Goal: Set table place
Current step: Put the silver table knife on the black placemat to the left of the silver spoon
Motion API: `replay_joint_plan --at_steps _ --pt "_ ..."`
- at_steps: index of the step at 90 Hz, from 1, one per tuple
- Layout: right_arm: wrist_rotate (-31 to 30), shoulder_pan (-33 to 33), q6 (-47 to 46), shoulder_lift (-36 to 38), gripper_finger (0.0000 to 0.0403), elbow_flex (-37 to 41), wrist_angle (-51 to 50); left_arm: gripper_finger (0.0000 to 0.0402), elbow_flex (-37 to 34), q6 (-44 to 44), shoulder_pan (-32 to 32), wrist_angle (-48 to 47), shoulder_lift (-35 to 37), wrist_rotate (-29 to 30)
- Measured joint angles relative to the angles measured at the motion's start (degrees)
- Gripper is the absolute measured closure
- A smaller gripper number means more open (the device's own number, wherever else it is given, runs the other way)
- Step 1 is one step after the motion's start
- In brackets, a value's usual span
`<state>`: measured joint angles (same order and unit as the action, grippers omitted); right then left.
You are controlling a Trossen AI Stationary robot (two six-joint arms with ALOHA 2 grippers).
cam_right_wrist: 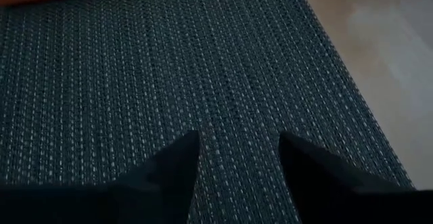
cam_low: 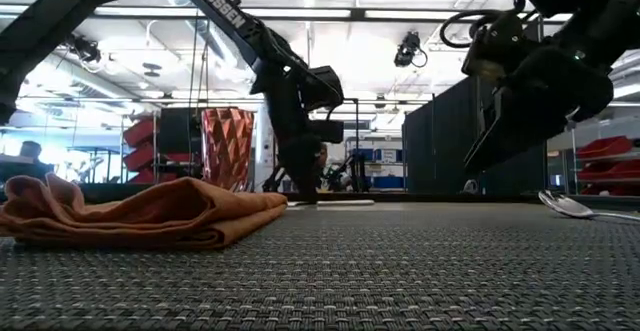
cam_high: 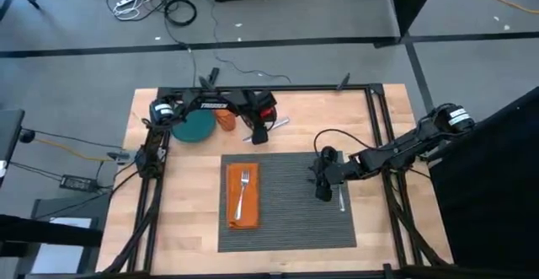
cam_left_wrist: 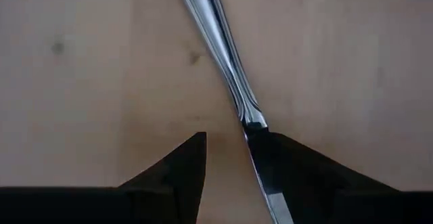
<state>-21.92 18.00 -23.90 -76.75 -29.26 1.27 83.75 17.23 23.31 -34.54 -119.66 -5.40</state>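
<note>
High view, placemat: the dark grey placemat lies flat on the wooden surface, on its near middle part.
High view, on the placemat: an orange napkin covers its left side with a fork on top; a spoon lies at its right edge.
High view, left gripper: the left gripper points down just beyond the placemat's far edge, at a knife on the bare wood; a teal plate and an orange cup sit farther left of it.
High view, right gripper: the right gripper hangs over the placemat's right part, just beside the spoon.
Low view: the napkin lies folded on the placemat's weave; the right gripper hovers above the placemat.
Left wrist view: the fingers are spread apart, the knife's blade lying against the inner side of one, not clamped.
Right wrist view: the fingers stand apart with nothing between them, above the placemat near its edge.
</note>
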Motion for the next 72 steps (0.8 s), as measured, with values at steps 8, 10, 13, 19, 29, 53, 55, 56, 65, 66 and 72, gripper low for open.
replay_joint_plan --at_steps 8,10,13,19,29,53,55,56,65,66,72 --pt "0.6 0.0 0.0 0.0 0.022 0.0 0.0 0.025 0.2 -2.3 -1.4 -0.6 0.1 1.9" --pt "0.6 0.0 0.0 0.0 0.0221 0.0 0.0 0.025 0.2 -2.3 -1.6 -0.8 0.1 1.8" --pt "0.6 0.0 0.0 0.0 0.0221 0.0 0.0 0.025 0.3 -2.5 -1.9 -1.0 0.1 1.8" --pt "0.6 0.0 0.1 0.0 0.0222 0.0 0.0 0.025 0.4 -2.8 -2.4 -1.1 -0.5 1.5" --pt "0.7 0.0 0.0 0.0 0.022 0.0 -0.1 0.025 0.4 -3.6 -3.2 -1.6 -0.6 0.1" --pt "2.2 0.0 0.0 0.0 0.0221 -0.1 0.0 0.025 0.7 -5.9 -3.8 -4.2 -0.3 -0.5" --pt "2.2 0.0 0.0 0.0 0.0221 -0.1 -0.1 0.025 0.7 -6.0 -3.8 -4.1 -0.6 -0.6" --pt "2.2 0.0 0.0 0.0 0.0221 -0.1 -0.1 0.025 0.6 -6.1 -3.8 -4.1 -0.6 -0.7" --pt "2.2 0.0 -0.1 0.0 0.022 -0.1 0.0 0.025 0.6 -7.1 -3.9 -4.1 -2.0 -1.4" --pt "2.2 0.0 -0.1 0.0 0.022 -0.1 -0.1 0.025 0.6 -7.2 -4.0 -4.1 -2.1 -1.5" --pt "2.2 0.0 0.0 0.0 0.0221 -0.1 0.0 0.0251 0.6 -7.4 -4.3 -4.0 -2.8 -1.7"
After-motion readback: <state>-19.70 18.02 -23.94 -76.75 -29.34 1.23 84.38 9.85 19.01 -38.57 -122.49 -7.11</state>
